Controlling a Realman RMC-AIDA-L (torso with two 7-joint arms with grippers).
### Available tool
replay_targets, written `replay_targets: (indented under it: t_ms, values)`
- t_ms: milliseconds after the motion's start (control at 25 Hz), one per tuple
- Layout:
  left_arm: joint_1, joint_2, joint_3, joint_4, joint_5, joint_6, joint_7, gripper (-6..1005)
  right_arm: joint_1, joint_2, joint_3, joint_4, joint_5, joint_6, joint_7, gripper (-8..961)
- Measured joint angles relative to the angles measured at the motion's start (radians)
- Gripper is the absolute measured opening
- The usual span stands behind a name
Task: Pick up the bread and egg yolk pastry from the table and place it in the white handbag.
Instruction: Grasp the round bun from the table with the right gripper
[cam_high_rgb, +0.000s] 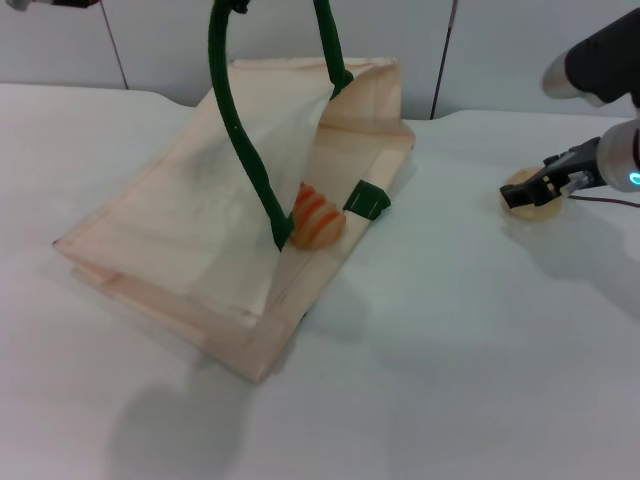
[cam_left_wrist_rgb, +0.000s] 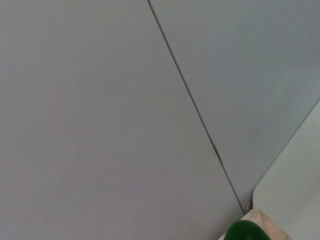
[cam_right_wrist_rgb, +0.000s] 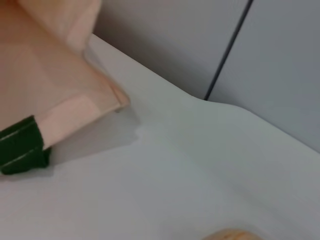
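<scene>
The white handbag (cam_high_rgb: 190, 240) lies on the table with its mouth held open. Its dark green handles (cam_high_rgb: 240, 130) run up out of the top of the head view. One handle shows close up in the left wrist view (cam_left_wrist_rgb: 245, 231). My left gripper is out of view above. The striped bread (cam_high_rgb: 318, 216) lies inside the bag's mouth. The egg yolk pastry (cam_high_rgb: 525, 198) sits on the table at the right, and its edge shows in the right wrist view (cam_right_wrist_rgb: 232, 234). My right gripper (cam_high_rgb: 545, 185) is down at the pastry, right over it.
The white table (cam_high_rgb: 430, 350) stretches in front and to the right of the bag. A grey panelled wall (cam_high_rgb: 500, 50) stands behind. A thin cable (cam_high_rgb: 610, 200) trails from the right wrist. The bag's corner (cam_right_wrist_rgb: 75, 95) and a green tab (cam_right_wrist_rgb: 20, 145) show in the right wrist view.
</scene>
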Motion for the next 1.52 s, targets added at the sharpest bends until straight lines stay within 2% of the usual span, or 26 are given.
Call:
replay_targets:
  t_ms: [200, 520, 1120, 1520]
  values:
    - [-0.003, 0.0, 0.0, 0.0, 0.0, 0.0, 0.0, 122, 0.002, 0.0, -0.002, 0.006, 0.002, -0.001, -0.002, 743]
    - [-0.008, 0.0, 0.0, 0.0, 0.001, -0.003, -0.001, 123, 0.044, -0.003, 0.006, 0.107, -0.006, -0.043, -0.004, 744]
    - [-0.011, 0.0, 0.014, -0.018, 0.008, 0.001, 0.0, 125, 0.055, -0.002, 0.002, 0.11, -0.009, -0.032, 0.002, 740]
    - [-0.012, 0.0, 0.017, -0.032, 0.013, 0.006, 0.0, 127, 0.07, 0.005, -0.004, 0.06, -0.005, 0.011, -0.001, 668]
